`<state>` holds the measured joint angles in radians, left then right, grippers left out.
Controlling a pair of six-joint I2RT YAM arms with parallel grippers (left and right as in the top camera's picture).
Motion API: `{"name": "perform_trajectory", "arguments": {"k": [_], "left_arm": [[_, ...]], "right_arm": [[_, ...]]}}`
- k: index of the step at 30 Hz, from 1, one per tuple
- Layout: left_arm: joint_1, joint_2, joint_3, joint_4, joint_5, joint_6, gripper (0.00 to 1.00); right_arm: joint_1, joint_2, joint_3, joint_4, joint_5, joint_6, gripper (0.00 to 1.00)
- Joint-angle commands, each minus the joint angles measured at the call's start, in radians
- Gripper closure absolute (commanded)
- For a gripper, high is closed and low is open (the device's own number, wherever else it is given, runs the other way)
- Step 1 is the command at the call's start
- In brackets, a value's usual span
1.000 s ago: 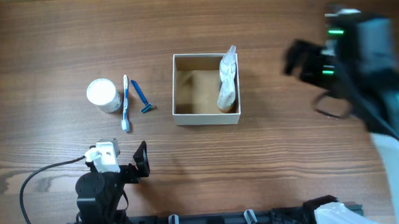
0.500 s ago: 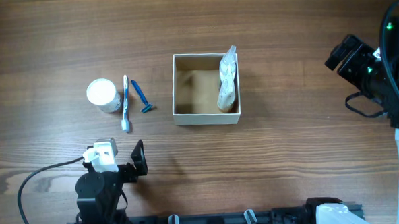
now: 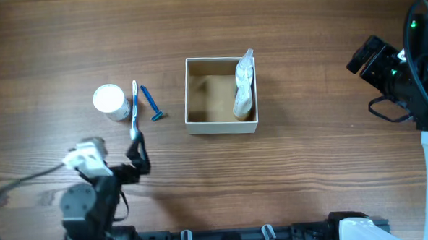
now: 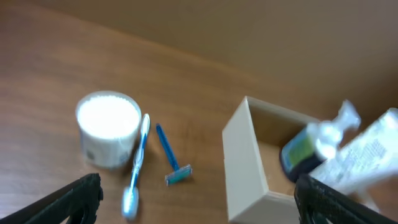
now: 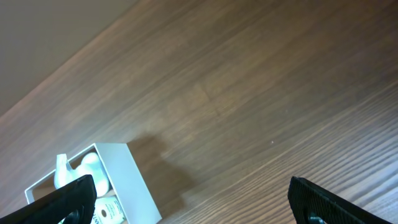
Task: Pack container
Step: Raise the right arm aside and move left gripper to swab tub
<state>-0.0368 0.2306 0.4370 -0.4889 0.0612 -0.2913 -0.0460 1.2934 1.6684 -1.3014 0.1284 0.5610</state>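
A: Container position?

B: The container (image 3: 221,95) sits at mid-table (image 3: 310,174), square, white walls, tan floor. A clear-wrapped bottle (image 3: 243,85) leans upright against its right wall. In the left wrist view the same box (image 4: 249,168) holds a dark-capped bottle with a white pump top (image 4: 314,146) and a white printed tube or packet (image 4: 373,155).

A: Left gripper relative to it?

B: Left gripper (image 3: 138,154) is near the front edge, well left of the box and nearer the camera side. Its fingers (image 4: 74,196) show at both lower corners of its wrist view, spread wide, nothing between them.

A: What lies near it?

B: Round white jar (image 3: 110,101), white-and-blue toothbrush (image 3: 134,109) just beside the jar, blue razor (image 3: 152,104) next right. All three lie beyond the gripper and left of the box, apart from the box.

A: Right gripper?

B: Right gripper (image 3: 367,55) is at the far right, well apart from the container. Its wrist view shows the box corner (image 5: 121,180) low left; finger tips (image 5: 65,196) at both lower corners, wide apart, empty.
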Motion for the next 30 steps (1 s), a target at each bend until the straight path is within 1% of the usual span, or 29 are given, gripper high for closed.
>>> {"name": "perform_trajectory", "arguments": {"k": [1, 3, 8, 11, 13, 18, 20, 22, 24, 27, 30], "left_arm": [[0.008, 0.303, 0.292, -0.117, -0.119, -0.006, 0.00], [0.011, 0.490, 0.440, -0.194, -0.119, 0.045, 0.00], [0.052, 0.966, 0.813, -0.410, -0.118, 0.105, 0.00], [0.068, 1.196, 0.987, -0.500, -0.119, 0.124, 0.00], [0.068, 1.310, 1.051, -0.523, -0.119, 0.124, 0.00], [0.077, 1.496, 1.063, -0.520, -0.124, 0.123, 0.00], [0.089, 1.539, 1.063, -0.516, -0.124, 0.123, 0.00], [0.103, 1.569, 1.063, -0.512, -0.143, 0.119, 0.00], [0.130, 1.600, 1.063, -0.511, -0.169, 0.074, 0.00], [0.166, 1.626, 1.063, -0.509, -0.161, 0.047, 0.00], [0.188, 1.650, 1.063, -0.494, -0.130, 0.053, 0.00]], "right_arm": [[-0.004, 0.014, 0.008, 0.001, 0.005, 0.016, 0.00], [-0.004, 0.014, 0.008, 0.001, 0.005, 0.015, 0.00], [-0.004, 0.014, 0.008, 0.001, 0.005, 0.016, 0.00], [-0.004, 0.014, 0.008, 0.001, 0.006, 0.016, 0.00], [-0.004, 0.014, 0.008, 0.001, 0.005, 0.016, 0.00], [-0.004, 0.014, 0.008, 0.001, 0.006, 0.016, 0.00], [-0.004, 0.014, 0.008, 0.001, 0.005, 0.016, 0.00], [-0.004, 0.014, 0.008, 0.001, 0.005, 0.016, 0.00], [-0.004, 0.014, 0.008, 0.001, 0.005, 0.016, 0.00], [-0.004, 0.014, 0.008, 0.001, 0.006, 0.016, 0.00], [-0.004, 0.014, 0.008, 0.001, 0.006, 0.015, 0.00]]}}
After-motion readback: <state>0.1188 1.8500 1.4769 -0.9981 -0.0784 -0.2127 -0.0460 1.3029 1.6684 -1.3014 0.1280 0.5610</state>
